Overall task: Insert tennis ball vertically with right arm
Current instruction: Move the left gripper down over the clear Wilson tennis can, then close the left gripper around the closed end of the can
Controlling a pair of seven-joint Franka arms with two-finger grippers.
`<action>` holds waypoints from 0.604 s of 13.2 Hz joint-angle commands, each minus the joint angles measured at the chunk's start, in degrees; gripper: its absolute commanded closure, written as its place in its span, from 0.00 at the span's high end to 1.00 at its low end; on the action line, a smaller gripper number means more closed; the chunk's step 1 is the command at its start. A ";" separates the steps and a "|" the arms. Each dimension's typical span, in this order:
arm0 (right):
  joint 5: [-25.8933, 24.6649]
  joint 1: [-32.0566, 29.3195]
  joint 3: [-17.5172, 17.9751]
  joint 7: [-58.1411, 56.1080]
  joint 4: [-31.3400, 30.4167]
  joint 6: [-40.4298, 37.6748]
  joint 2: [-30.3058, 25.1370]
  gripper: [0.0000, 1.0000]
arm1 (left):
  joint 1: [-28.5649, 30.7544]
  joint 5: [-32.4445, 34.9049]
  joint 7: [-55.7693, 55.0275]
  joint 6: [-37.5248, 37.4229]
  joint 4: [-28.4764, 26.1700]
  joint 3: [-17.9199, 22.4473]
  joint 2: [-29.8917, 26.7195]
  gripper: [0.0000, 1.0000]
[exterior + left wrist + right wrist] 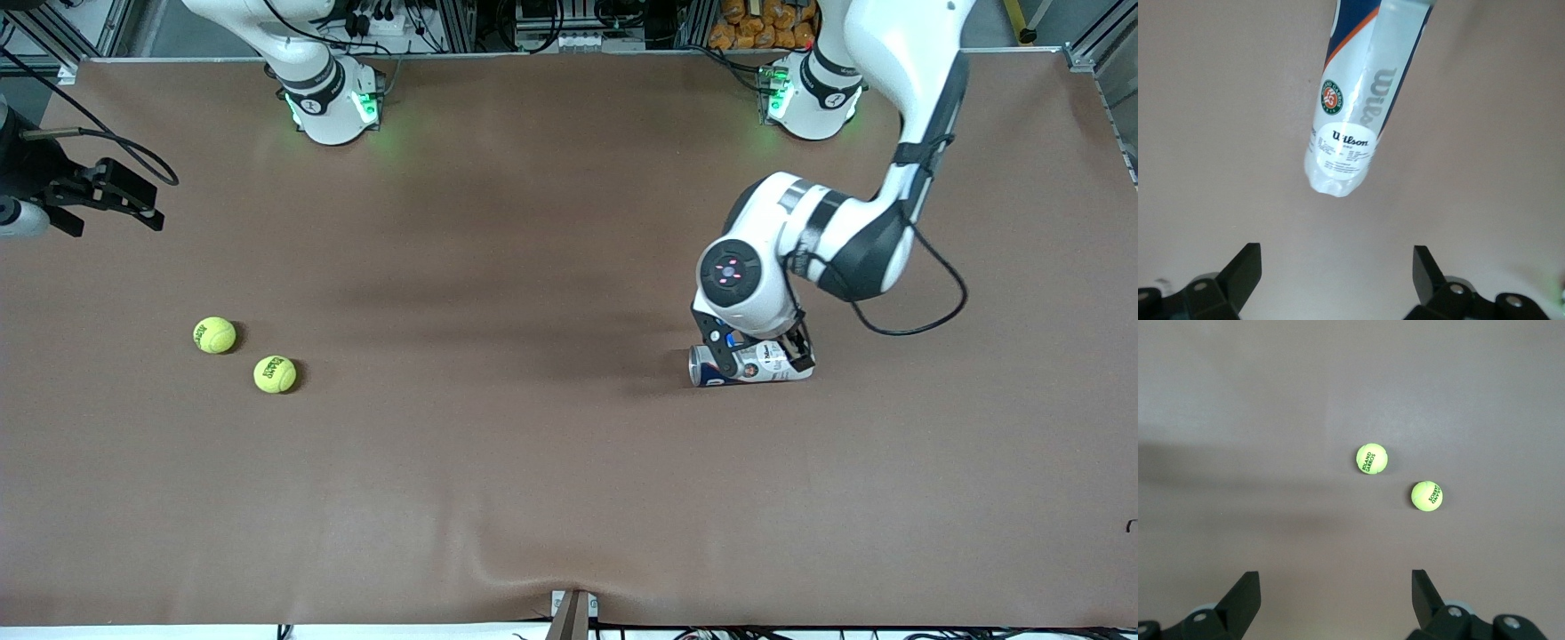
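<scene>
Tennis-ball can point(751, 365) on its side, half hidden under left gripper point(763, 354).

The two tennis balls point(215, 335) point(275, 374) are yellow-green with dark print. The can point(751, 364) is clear, with blue, orange and white label; the table point(533, 444) is brown.

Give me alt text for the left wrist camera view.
A clear Wilson tennis ball can lies on its side on the brown table, its closed end pointing toward the open left gripper, whose two black fingers frame the picture's edge without touching it.
</scene>
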 commanded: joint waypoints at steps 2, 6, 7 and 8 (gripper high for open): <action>0.87 -0.27 0.05 0.31 1.20 -0.41 0.57 1.00 | -3.43 7.36 1.50 0.23 -0.60 0.05 2.26 1.00; 0.87 -0.27 0.05 0.31 1.20 -0.32 0.57 1.00 | 0.97 7.01 3.70 2.86 -3.57 -0.03 4.56 1.00; 0.87 -0.27 0.05 0.31 1.20 -0.32 0.57 1.00 | 1.15 7.01 4.05 3.83 -4.63 -0.03 4.57 1.00; 0.87 -0.27 0.05 0.31 1.20 -0.41 0.57 1.00 | 1.50 7.01 4.14 5.06 -5.07 -0.03 4.83 1.00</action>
